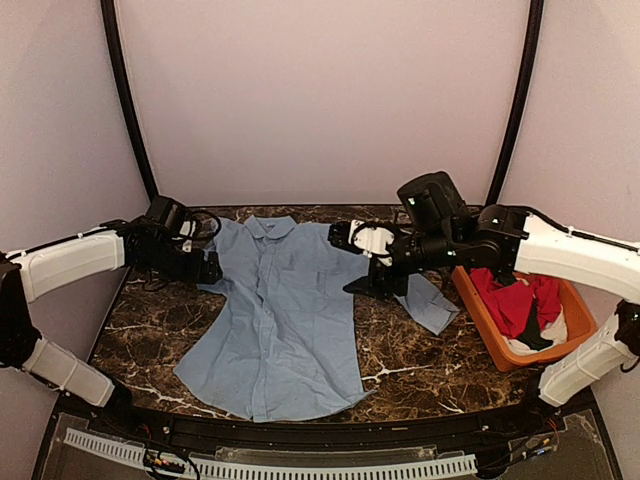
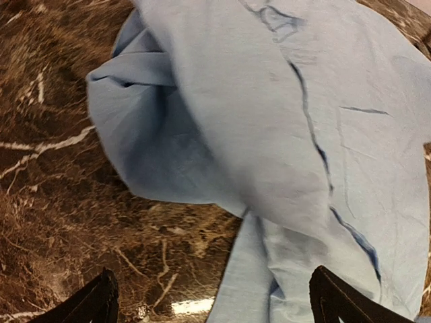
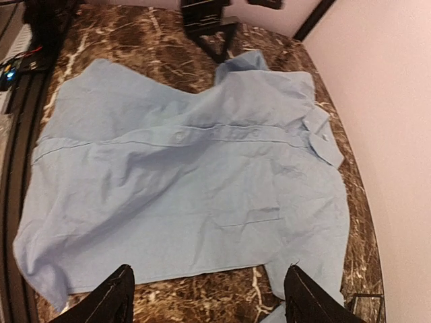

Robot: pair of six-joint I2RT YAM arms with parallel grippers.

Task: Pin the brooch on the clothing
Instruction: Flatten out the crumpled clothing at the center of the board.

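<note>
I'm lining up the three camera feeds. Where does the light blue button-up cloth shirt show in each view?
Top external: the light blue button-up cloth shirt lies spread out mid-picture, with its collar at the top.
Left wrist: the shirt fills the upper and right parts and is bunched at the left.
Right wrist: the shirt fills the middle, collar at the right.
Shared landmark: the brown marbled tabletop under it.

Shirt sleeve [image 1: 432, 305] — top seemingly behind right arm [image 1: 570, 250]
</note>
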